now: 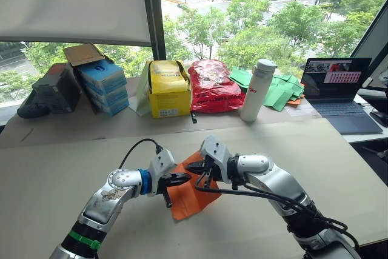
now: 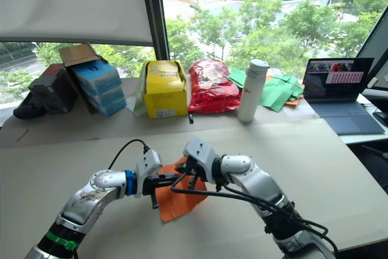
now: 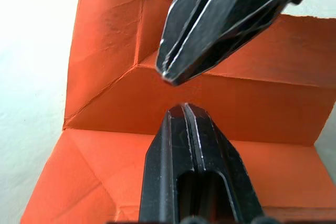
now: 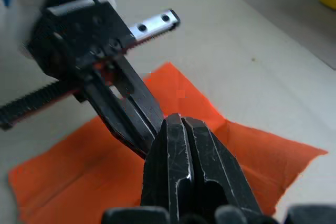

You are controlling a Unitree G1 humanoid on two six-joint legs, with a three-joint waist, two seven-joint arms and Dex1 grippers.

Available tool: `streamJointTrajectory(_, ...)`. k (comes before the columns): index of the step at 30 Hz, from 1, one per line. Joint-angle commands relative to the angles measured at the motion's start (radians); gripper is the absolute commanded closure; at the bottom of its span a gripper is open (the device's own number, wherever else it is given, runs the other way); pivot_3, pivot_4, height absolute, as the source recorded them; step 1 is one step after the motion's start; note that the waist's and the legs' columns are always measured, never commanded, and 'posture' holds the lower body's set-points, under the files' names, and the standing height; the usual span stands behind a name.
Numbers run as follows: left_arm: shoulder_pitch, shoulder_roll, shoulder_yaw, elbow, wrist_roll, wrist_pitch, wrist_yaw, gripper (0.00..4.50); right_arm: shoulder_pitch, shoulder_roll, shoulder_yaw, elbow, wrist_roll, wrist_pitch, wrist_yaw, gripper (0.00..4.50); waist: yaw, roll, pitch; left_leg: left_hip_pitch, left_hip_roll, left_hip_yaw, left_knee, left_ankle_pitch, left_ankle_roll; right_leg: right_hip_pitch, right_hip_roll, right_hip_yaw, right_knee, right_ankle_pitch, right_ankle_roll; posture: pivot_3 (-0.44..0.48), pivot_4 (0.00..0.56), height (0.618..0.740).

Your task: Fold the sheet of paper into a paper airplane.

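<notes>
Item: sheet. I log it lying on the near middle of the surface, directly under both grippers. It is orange, partly folded: in the left wrist view I see one corner turned in on a diagonal, a long flap standing up off the lower layer along a straight fold, and further crease lines in the part lying flat. It reads as a folded rectangle with one slanted corner, not a wedge.

Item: left gripper. Jaws pressed together with nothing between them, the tip just above the standing fold.

Item: right gripper. Jaws likewise closed on nothing, tip to tip with the left gripper over the middle of the sheet. The two tips are near but apart.

Progress, my judgement: early. First folds and creases are made; there is no pointed nose, no layered wings and no finished airplane. Most of the folding is left, and the standing flap has yet to be pressed flat.

Not made out: whether either tip touches the paper, since the head views have the grippers covering the middle of the sheet. The wrist views cut off the sheet's near part, so I cannot count the layers.

Back of the surface, untouched: yellow box, red bag, white bottle, green paper, laptop.
</notes>
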State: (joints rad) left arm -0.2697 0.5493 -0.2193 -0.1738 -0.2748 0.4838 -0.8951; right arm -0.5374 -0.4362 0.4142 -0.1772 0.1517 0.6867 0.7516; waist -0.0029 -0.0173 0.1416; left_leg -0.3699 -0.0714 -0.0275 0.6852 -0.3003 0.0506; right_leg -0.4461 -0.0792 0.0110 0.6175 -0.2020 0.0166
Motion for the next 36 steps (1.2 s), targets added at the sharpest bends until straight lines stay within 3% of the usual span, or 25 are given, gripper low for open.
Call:
streamJointTrajectory(1, 0.048, 0.039, 0.011, -0.051, 0.008, -0.004, -0.008, 4.5, 0.023, -0.047, 0.004, 0.007, -0.041, -0.018, 0.008, 4.45, 0.0, 0.0, 0.0, 0.0, 0.0, 0.0, 0.0, 0.0, 0.0, 0.0, 0.0, 0.0, 0.0, 0.0, 0.0, 0.0, 0.15, 0.74)
streamJointTrajectory(8, 0.126, 0.111, 0.014, 0.009, 0.06, -0.067, -0.002, 4.5, 0.088, -0.08, 0.017, 0.011, -0.063, -0.031, 0.03, 4.45, -0.005, 0.0, 0.0, 0.003, 0.001, 0.0, 0.0, 0.0, 0.0, 0.002, 0.0, 0.001, 0.004, 0.0, 0.0, 0.0, 0.15, 0.74)
streamJointTrajectory(12, 0.141, 0.122, 0.007, 0.007, 0.079, -0.074, 0.002, 4.5, 0.105, -0.078, 0.015, 0.018, -0.074, -0.033, 0.019, 4.45, -0.007, 0.0, -0.001, 0.015, 0.001, 0.0, -0.001, -0.004, 0.007, 0.013, 0.0, 0.001, 0.004, -0.001, -0.001, 0.0, 0.15, 0.74)
streamJointTrajectory(20, 0.164, 0.126, 0.004, -0.006, 0.08, -0.07, 0.014, 4.5, 0.117, -0.059, -0.011, 0.011, -0.068, -0.034, -0.008, 4.45, -0.008, -0.001, -0.003, 0.017, 0.002, 0.0, -0.001, -0.004, 0.007, 0.014, 0.001, 0.001, 0.004, -0.001, -0.001, 0.0, 0.15, 0.74)
streamJointTrajectory(30, 0.141, 0.106, 0.0, -0.003, 0.073, -0.083, 0.014, 4.5, 0.06, 0.032, -0.133, 0.088, -0.029, -0.016, -0.067, 1.25, -0.008, -0.001, -0.003, 0.016, 0.001, 0.0, -0.001, -0.004, 0.007, 0.013, 0.001, 0.001, 0.004, -0.001, -0.001, 0.0, 0.15, 0.74)
streamJointTrajectory(36, 0.109, 0.087, -0.003, -0.002, 0.072, -0.074, 0.017, 4.5, 0.023, 0.108, -0.165, 0.183, -0.014, 0.015, -0.094, 1.25, -0.009, -0.001, -0.003, 0.016, 0.001, 0.001, -0.001, -0.004, 0.007, 0.012, 0.001, 0.002, 0.005, 0.0, -0.001, 0.0, 0.15, 0.74)
